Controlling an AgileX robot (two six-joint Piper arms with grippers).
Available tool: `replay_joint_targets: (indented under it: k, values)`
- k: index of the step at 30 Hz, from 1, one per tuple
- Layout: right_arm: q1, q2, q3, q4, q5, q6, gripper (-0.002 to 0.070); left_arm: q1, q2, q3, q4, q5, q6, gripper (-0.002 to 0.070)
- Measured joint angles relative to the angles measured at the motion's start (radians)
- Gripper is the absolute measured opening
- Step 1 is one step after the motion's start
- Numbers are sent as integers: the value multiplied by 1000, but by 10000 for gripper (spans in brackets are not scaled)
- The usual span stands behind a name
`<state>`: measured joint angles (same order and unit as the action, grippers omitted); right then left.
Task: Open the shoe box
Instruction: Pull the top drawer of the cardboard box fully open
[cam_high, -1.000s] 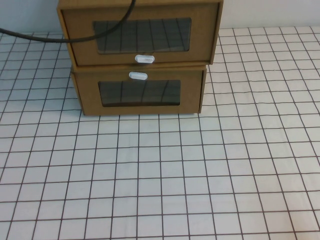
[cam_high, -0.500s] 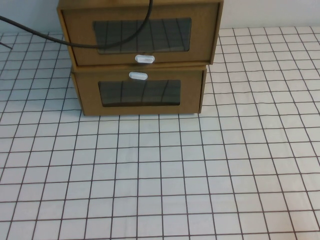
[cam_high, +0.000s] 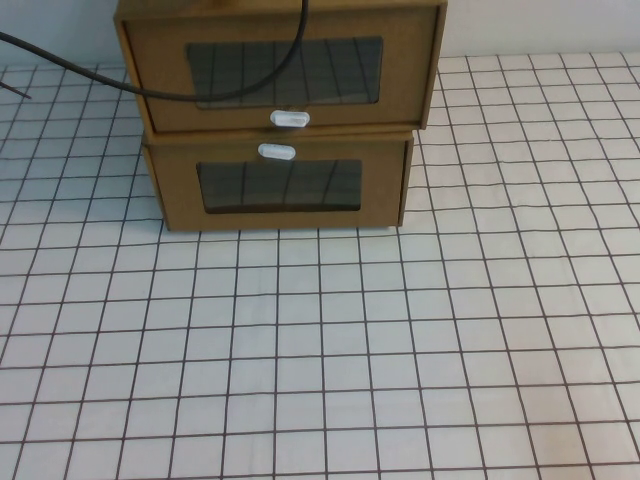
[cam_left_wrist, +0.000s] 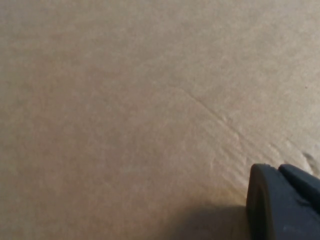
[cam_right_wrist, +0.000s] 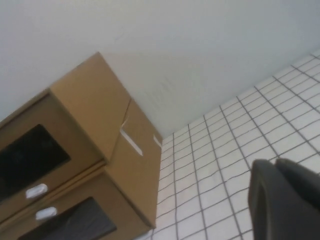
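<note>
- High view, stock: 2 cardboard shoe boxes stacked at the far side of the table (cam_high: 400, 350), with the upper shoe box (cam_high: 280, 65) on the lower shoe box (cam_high: 278, 185). Each has a dark window in its front. Both fronts face the robot, so either one would be pulled open towards it.
- High view, fittings: the upper handle (cam_high: 289, 118) and lower handle (cam_high: 277, 152) are white tabs, set near each other on either side of the seam between the boxes. Both fronts sit flush, so the opening looks not yet begun.
- High view, other: 1 black cable (cam_high: 150, 92) drapes across the upper front. Neither end effector appears in this view. The cable probably belongs to an arm reaching over the stack.
- Left wrist view: the left end effector (cam_left_wrist: 285, 205) is very close to a plain cardboard face, though which face cannot be told. Whether it is open or closed cannot be told either, and nothing is seen in its hold. It is probably there to steady the stack against a pull.
- Right wrist view: the right end effector (cam_right_wrist: 285, 200) hangs above the table, off to the right of the stack and well apart from it, with the wall (cam_right_wrist: 200, 50) behind. It is fully closed and holds nothing. Both handles are in its sight, and it would have to open before taking 1 of them.
</note>
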<state>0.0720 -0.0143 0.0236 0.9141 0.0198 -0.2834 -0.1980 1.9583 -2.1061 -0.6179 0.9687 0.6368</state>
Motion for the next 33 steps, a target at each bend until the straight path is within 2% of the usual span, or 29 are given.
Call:
replay_joint_targets:
  k: [2,7,14,18,23,28,33]
  values:
    - [0,0,-7,41,36,0,-13,0,0,0,0,0,-2,-2]
    - [0,72,-165,32,285,0,-13,0,0,0,0,0,-16,-2]
    - [0,470,-474,-172,690,0,-13,0,0,0,0,0,-21,-2]
    - [0,675,-620,-306,781,-7,-13,0,0,0,0,0,-21,-2]
    - [12,891,-791,-374,827,-43,-13,0,0,0,0,0,-21,-2]
    - [146,1080,-959,-438,817,-30,-13,0,0,0,0,0,-21,-2]
    - [388,1282,-1137,-666,805,130,-13,0,0,0,0,0,-21,-2]
